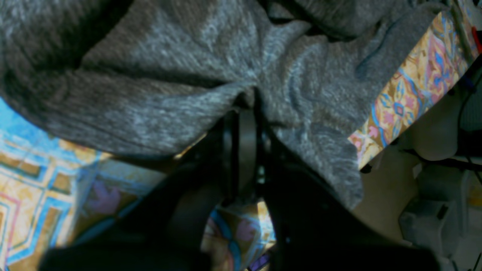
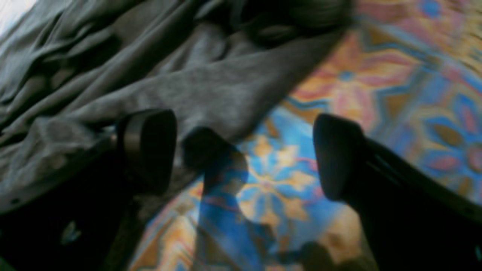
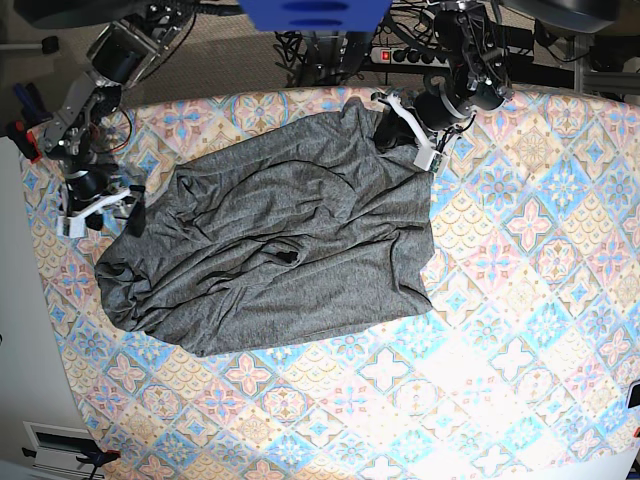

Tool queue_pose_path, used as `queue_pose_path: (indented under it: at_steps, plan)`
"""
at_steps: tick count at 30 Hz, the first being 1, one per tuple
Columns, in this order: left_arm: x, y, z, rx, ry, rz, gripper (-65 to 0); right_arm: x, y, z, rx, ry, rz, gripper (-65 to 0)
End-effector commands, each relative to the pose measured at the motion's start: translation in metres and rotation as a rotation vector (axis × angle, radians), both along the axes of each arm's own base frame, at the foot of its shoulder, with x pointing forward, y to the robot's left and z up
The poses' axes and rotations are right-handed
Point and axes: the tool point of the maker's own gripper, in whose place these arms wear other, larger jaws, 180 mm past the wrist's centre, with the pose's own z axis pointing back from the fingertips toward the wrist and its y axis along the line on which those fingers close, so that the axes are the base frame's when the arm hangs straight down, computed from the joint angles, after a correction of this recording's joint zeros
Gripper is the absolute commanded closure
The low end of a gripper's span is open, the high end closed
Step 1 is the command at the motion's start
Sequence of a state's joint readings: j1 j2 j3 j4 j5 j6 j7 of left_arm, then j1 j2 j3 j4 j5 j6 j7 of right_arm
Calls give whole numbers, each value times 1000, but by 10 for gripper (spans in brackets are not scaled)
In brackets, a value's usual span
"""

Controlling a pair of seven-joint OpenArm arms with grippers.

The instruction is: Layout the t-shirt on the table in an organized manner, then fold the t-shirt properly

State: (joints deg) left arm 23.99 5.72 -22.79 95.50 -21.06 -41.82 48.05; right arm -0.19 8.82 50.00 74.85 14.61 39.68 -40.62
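The dark grey t-shirt [image 3: 280, 250] lies crumpled and spread across the back left part of the tile-patterned table [image 3: 520, 300]. My left gripper [image 3: 400, 128] is at the shirt's far right corner, shut on a pinch of its fabric. In the left wrist view the cloth [image 1: 169, 56] bunches into the closed fingertips of the left gripper [image 1: 246, 103]. My right gripper [image 3: 115, 215] is at the shirt's left edge and is open. In its wrist view the right gripper [image 2: 244, 150] has one finger [image 2: 147, 146] over the shirt's hem [image 2: 150, 67] and the other over bare table [image 2: 376, 75].
A power strip and cables [image 3: 400, 55] lie on the floor behind the table. A blue object [image 3: 310, 12] hangs at the top centre. The table's left edge [image 3: 25, 260] runs close to my right arm. Patterned cloth stretches bare to the front and right.
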Motion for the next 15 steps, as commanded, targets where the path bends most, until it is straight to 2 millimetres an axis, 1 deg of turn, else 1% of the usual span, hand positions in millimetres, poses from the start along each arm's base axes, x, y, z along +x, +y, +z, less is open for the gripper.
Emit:
queue_pose_path:
  at_steps: [1, 3, 4, 5, 6, 9, 11, 13, 15]
  plan:
    - [-63, 21, -40, 179, 272, -101, 0, 10, -14, 22, -21, -72, -21, -545]
    - [-63, 26, -41, 191, 275, -106, 0, 23, -21, 35, 2, -123, -50, -545]
    - [-63, 28, -41, 196, 275, -108, 0, 29, -22, 39, 18, -140, -60, -545]
    - [-63, 28, -41, 196, 275, -108, 0, 31, -24, 37, 44, -144, -75, -545]
    - [-63, 28, -41, 196, 275, -108, 0, 31, -25, 33, 66, -136, -85, -545]
    - [-63, 28, -41, 196, 275, -108, 0, 20, -22, 2, 161, -57, -115, -545]
    - [-65, 29, -41, 198, 278, -109, 0, 13, -15, -17, 236, -16, -132, -545]
    - [-68, 29, -42, 199, 285, -110, 0, 8, -10, -30, 286, 4, -143, -545]
    - [-66, 30, -38, 207, 271, -109, 0, 5, -5, -38, 315, 22, -148, -545]
